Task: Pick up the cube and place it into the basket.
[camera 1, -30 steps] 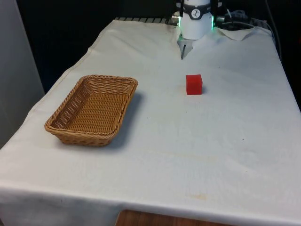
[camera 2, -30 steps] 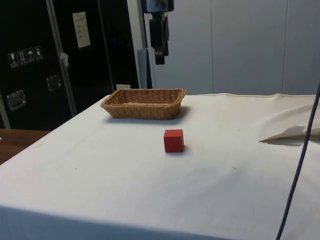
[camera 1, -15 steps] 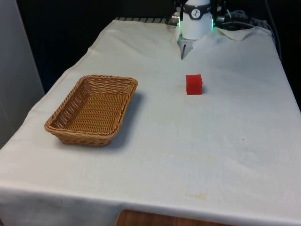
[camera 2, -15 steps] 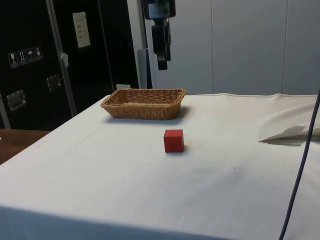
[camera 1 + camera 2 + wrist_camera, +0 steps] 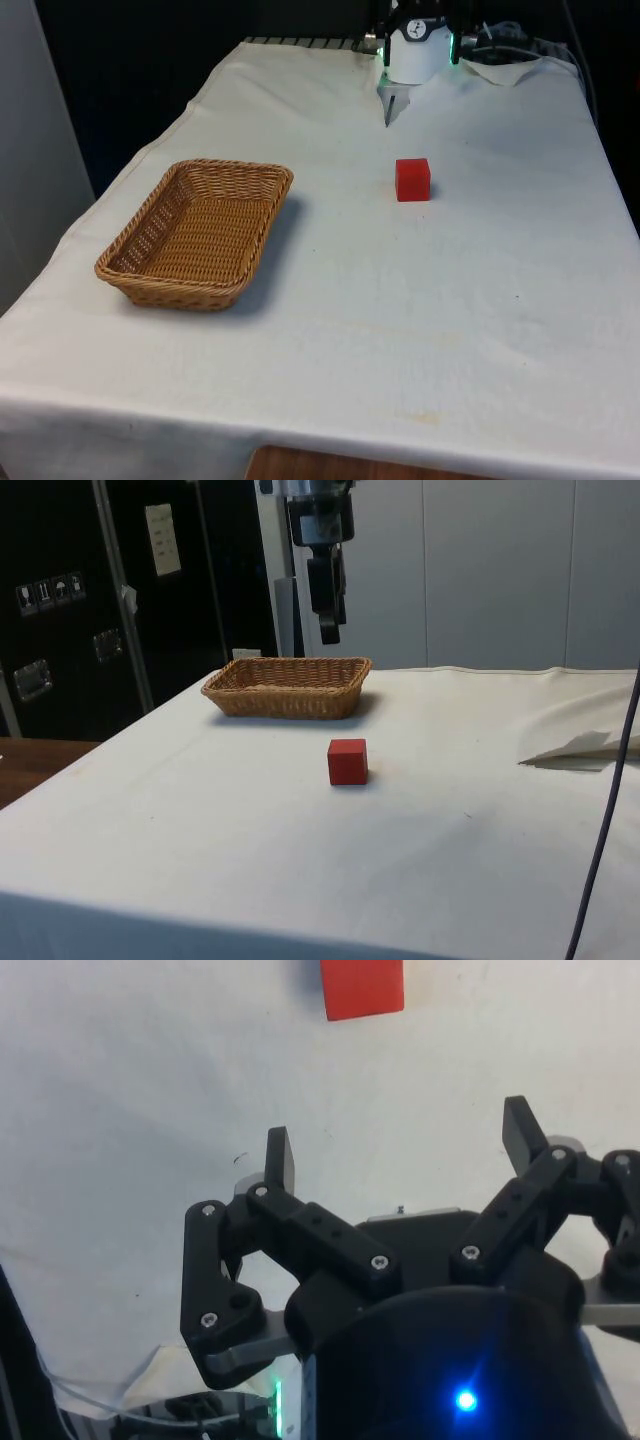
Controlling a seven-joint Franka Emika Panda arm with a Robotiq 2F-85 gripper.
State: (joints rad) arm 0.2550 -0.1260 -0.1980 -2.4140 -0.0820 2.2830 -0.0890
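Wicker basket (image 5: 195,233) sits on the surface (image 5: 420,300) with nothing inside. Red cube (image 5: 412,179) rests apart, toward the front view's right. Claw (image 5: 400,1155) hangs spread wide, holding nothing.

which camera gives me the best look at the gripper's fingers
The wrist view: both fingers of the gripper show spread apart above the white cloth. The side view shows the gripper edge-on, hanging high above the table.
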